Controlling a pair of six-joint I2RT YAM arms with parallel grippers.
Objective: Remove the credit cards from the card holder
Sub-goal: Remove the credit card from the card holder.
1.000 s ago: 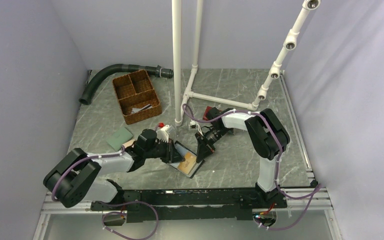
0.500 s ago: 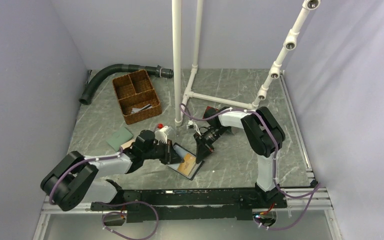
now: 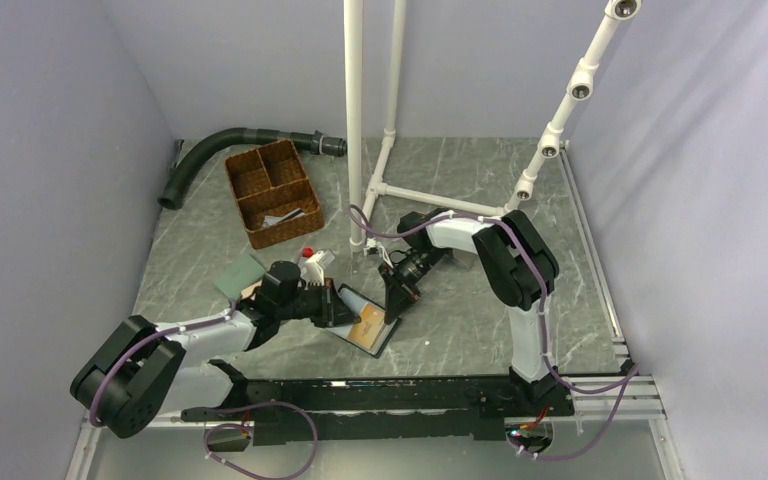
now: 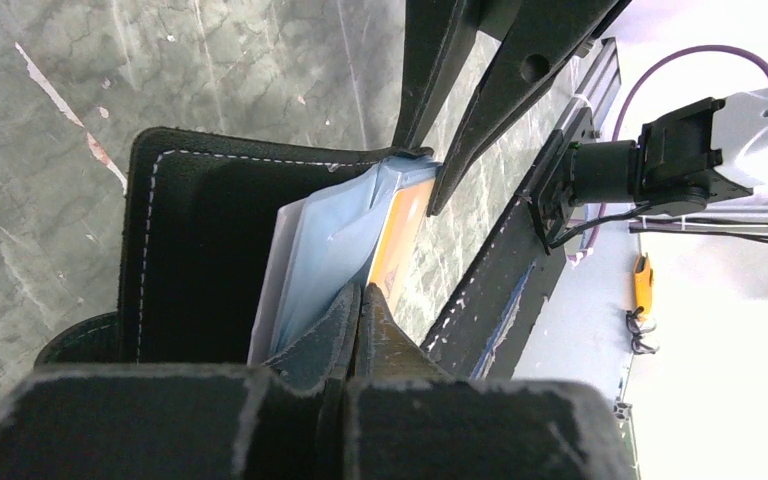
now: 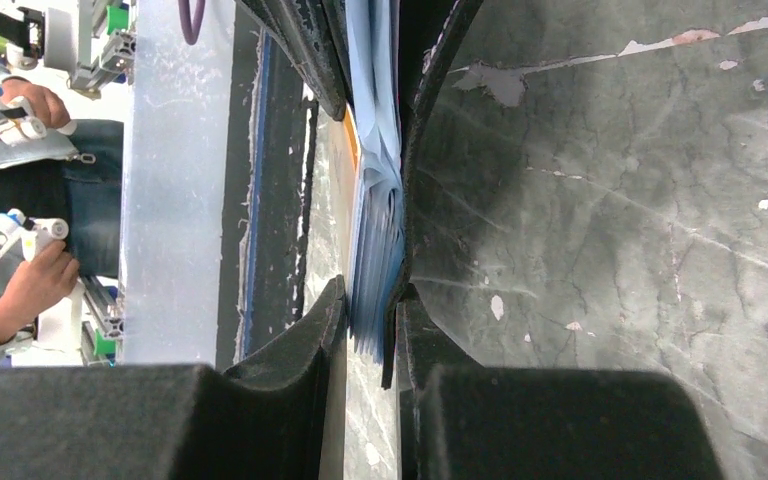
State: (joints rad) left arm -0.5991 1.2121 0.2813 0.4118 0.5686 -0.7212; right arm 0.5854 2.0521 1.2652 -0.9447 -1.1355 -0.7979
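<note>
The card holder (image 3: 362,320) is held open just above the table (image 3: 470,320), its long axis diagonal from far-left to near-right. The right hand (image 3: 391,310) clamps its right edge. The left hand (image 3: 337,307) is pinched fully together at its left edge.

Your left pincer (image 4: 360,292) is matte black, with two wedge-shaped fingers (image 4: 305,345) scuffed grey along the edges and set on a blocky black mount. Behind that pincer sits a black wrist housing, then smooth white link shells (image 3: 207,332) joined by rounded black motor housings (image 3: 128,375). A thin purple cable (image 3: 182,323) loops along them. Your right pincer (image 5: 370,300) is the same black make; behind it come identical white shells and another purple cable.
</note>
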